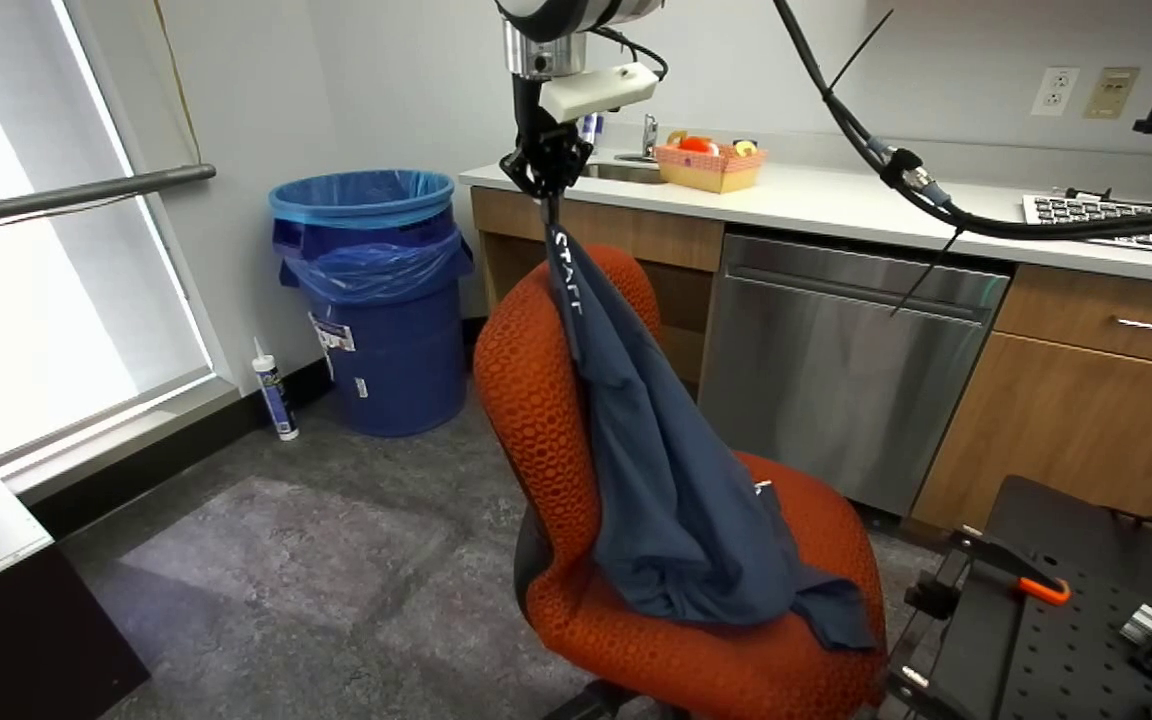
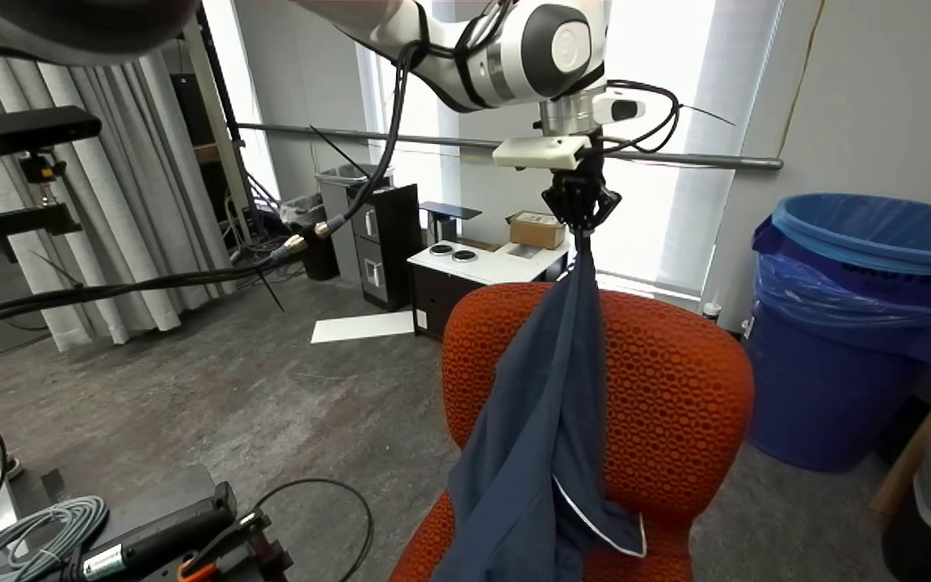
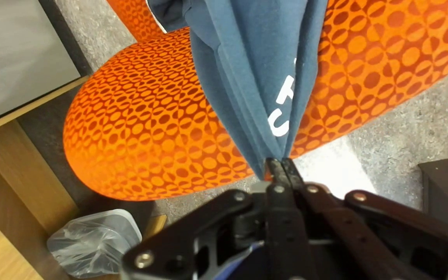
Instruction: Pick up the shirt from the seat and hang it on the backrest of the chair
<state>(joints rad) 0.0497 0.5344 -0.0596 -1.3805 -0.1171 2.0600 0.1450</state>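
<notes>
My gripper (image 1: pixel 550 205) is shut on the top of the dark slate-blue shirt (image 1: pixel 651 450), just above the top edge of the orange-red backrest (image 1: pixel 534 400). In both exterior views the shirt hangs in a narrow fold down the front of the backrest, and its lower part lies bunched on the seat (image 1: pixel 706 660). White lettering runs down from the gripped end. In an exterior view the gripper (image 2: pixel 583 233) holds the shirt (image 2: pixel 542 380) near the middle of the backrest (image 2: pixel 667 388). In the wrist view the fingertips (image 3: pixel 283 161) pinch the cloth (image 3: pixel 255 58) over the backrest (image 3: pixel 142 128).
A blue round bin (image 1: pixel 386 330) stands behind the chair. A counter (image 1: pixel 836 200) with a basket (image 1: pixel 711 165) lies beyond it. A dark cart (image 1: pixel 1086 620) with tools stands near the seat. A white low cabinet (image 2: pixel 482 263) stands by the window.
</notes>
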